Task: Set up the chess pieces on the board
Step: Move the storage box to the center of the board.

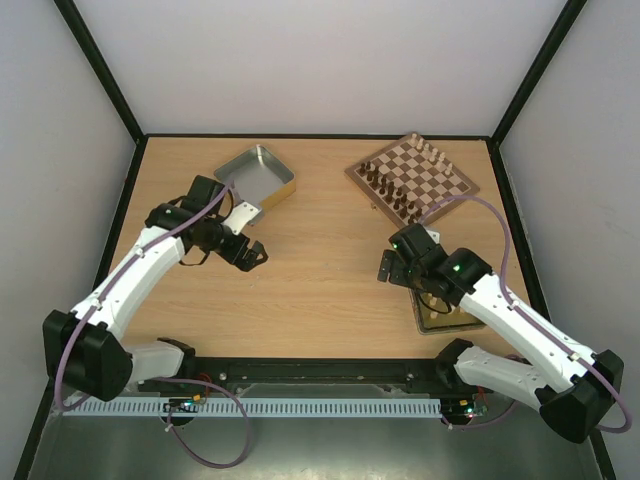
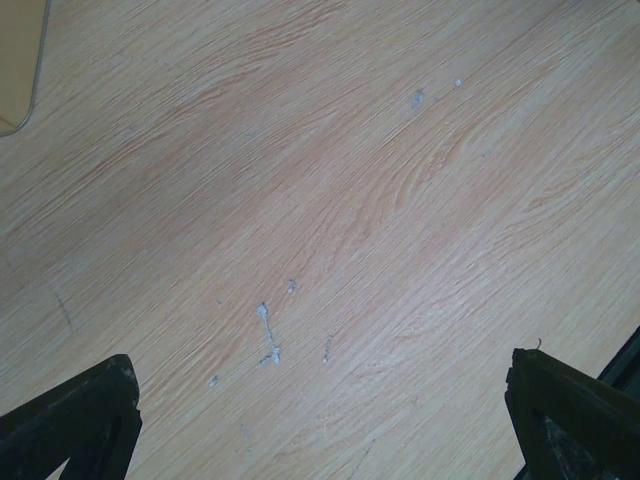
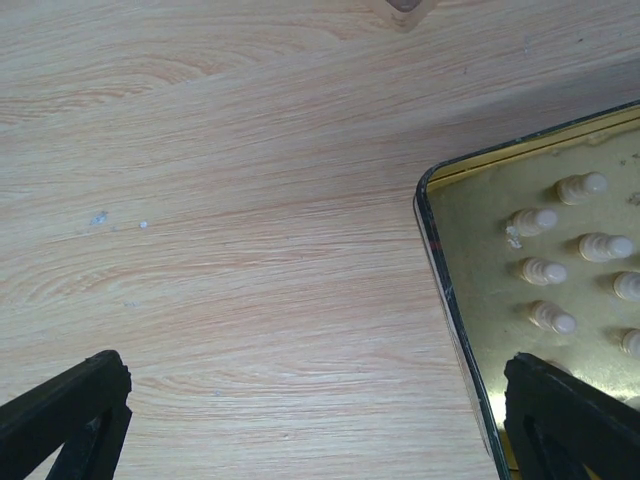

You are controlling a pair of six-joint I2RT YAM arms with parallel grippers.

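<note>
The left claw and the right claw both hang over bare wood with their jaws spread wide, holding nothing. Just right of the right claw lies one yellow-sided tray with pale pieces standing in it; nine show in the wrist view. The light wooden table has a few small grey specks. Behind the left claw sits one silver tin. The board lies far right, well apart from the left claw. Dark pieces line its near-left edge and a few pale ones stand at its far corner, too small to count. White walls with black edging enclose the table.
</note>
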